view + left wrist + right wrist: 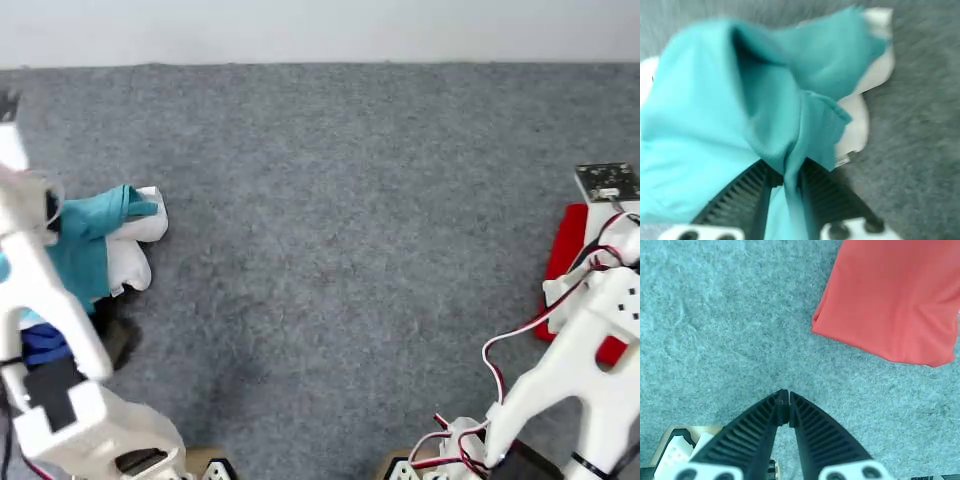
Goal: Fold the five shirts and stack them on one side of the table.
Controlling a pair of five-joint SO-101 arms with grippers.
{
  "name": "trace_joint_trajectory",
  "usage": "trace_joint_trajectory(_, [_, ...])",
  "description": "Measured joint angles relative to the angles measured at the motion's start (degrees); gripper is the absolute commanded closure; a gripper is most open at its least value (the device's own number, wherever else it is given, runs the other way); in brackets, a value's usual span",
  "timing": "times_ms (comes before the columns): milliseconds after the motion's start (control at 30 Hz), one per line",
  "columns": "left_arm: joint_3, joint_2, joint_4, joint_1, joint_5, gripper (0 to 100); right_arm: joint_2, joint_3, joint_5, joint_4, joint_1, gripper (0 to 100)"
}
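The grey felt-looking table point(340, 250) is mostly bare in the middle, with everything going on at the two sides. The left arm point(45, 290) sits over the pile on the left side and the right arm point(590, 350) is parked at the right edge.

The bit that matters for the next move is that the teal shirt point(715, 100) is already in the left claw point(785, 180). The jaws are pressed together on a gathered fold of it, and the rest of the cloth bunches out ahead of the tips. It's draped right on top of the white shirt point(135, 260), so I'd say this arm needs to carry it off the pile to the bare middle of the table.

The teal one looks crumpled, not a neat fold, with a loose flap sticking out toward the middle of the table. The white one under it looks flatter. There's a dark blue shirt point(40, 345) closer to the arm base, or at least I think it's a shirt, since the arm covers most of it.

The red shirt point(895, 300) lies flat and smooth at the right edge, its long side running near-to-far. It's near the right claw point(785, 400) but not touching, ahead of the tips and off to one side. That claw is closed with nothing in it. The right arm is obviously the closer one for the red shirt.
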Motion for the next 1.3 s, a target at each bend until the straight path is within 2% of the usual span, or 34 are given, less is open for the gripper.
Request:
trace_joint_trajectory(133, [-3.2,-7.6,0.8,9.8,6.6,99,0.0,0.0,-0.1,0.0,0.0,98.8])
trace_joint_trajectory(300, [-3.7,-14.8,0.8,26.7,11.7,99,0.0,0.0,-0.4,0.0,0.0,98.8])
trace_joint_trajectory(500, [-3.7,-16.3,1.9,48.2,12.2,99,0.0,0.0,-0.4,0.0,0.0,98.9])
trace_joint_trajectory(633, [-2.6,-16.4,2.1,55.7,10.5,99,0.0,0.0,-0.4,0.0,0.0,98.9])
trace_joint_trajectory(900, [7.1,-16.4,2.1,56.8,9.1,98,0.0,0.0,-0.4,0.0,-0.2,98.7])
trace_joint_trajectory(1133, [8.4,-18.6,2.1,52.1,9.9,79,0.0,0.0,-0.4,0.0,-0.4,98.7])
trace_joint_trajectory(1300, [10.4,-23.5,2.1,47.7,13.5,79,0.0,0.0,-0.4,0.0,-0.4,98.7])
